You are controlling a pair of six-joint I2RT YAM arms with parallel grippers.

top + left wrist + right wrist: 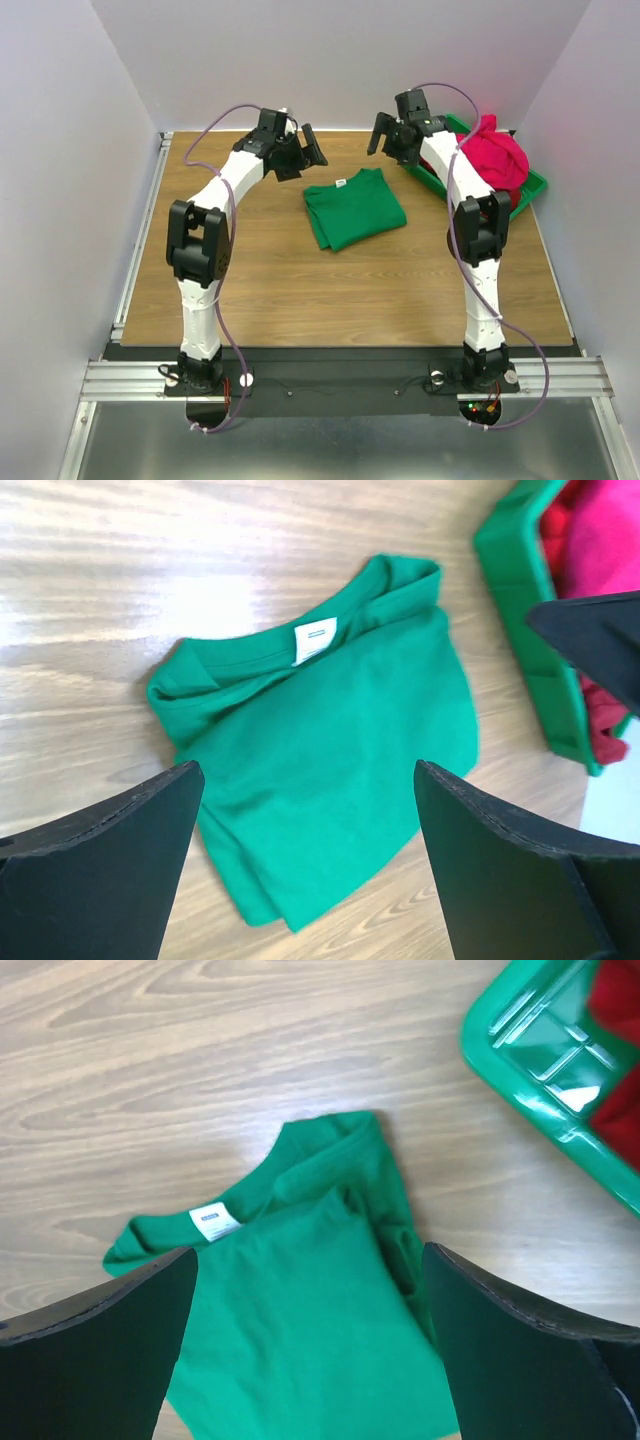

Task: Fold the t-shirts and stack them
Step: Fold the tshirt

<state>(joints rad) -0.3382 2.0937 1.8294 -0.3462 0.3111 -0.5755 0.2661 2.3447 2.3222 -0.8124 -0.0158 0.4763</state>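
My left gripper (308, 152) and right gripper (388, 140) hang spread and empty at the far edge of the folded green t-shirt (354, 208) on the table (300, 290). The pink t-shirt (493, 155) lies heaped in the bin (535, 187), nearest the right gripper.

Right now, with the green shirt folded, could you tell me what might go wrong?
The green shirt looks loosely folded, its edges bunched near the collar; a careless touch could undo it. The pink shirt lies heaped on the red shirt in the bin, so lifting it might drag both or shift the bin.
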